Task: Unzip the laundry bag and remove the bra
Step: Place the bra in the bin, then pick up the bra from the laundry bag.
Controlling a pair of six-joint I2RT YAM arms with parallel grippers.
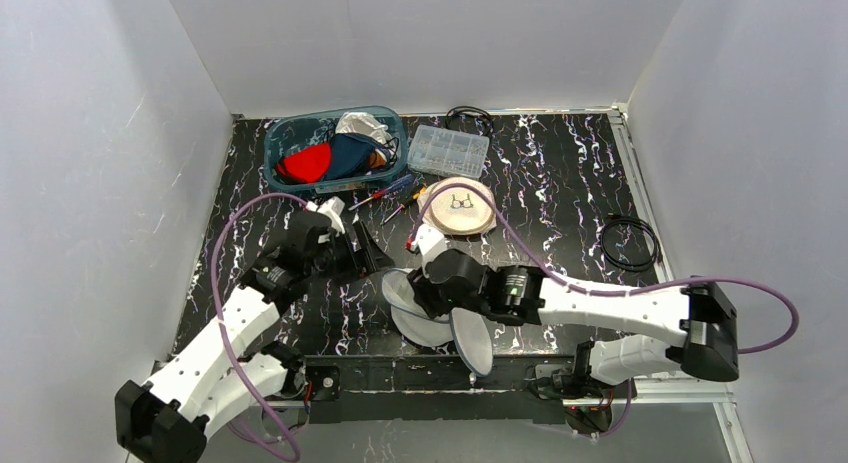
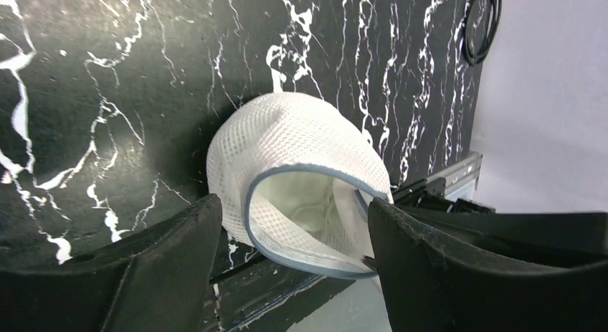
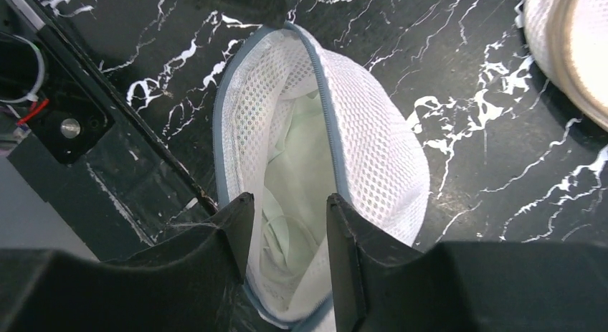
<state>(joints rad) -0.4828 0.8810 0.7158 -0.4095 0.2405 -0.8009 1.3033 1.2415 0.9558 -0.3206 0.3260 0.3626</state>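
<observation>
**White panels box in a black marble-look table**

A plain white back wall (image 1: 420, 43) fills the top of the overhead frame. A white left panel (image 1: 100, 133) and a white right panel (image 1: 750, 103) slope down either side of it. Between them lies a black table streaked with white marble-like veins (image 1: 560, 183). A silvery metal rail (image 1: 630, 173) runs along the table's right edge, and a dark bar (image 1: 400, 375) lines its near edge at the bottom of the frame. The light is even and soft, with only faint shadows.

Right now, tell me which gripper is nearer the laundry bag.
Right. The right gripper hangs over the open mouth of the laundry bag; the left gripper faces it from beside, not touching.
</observation>
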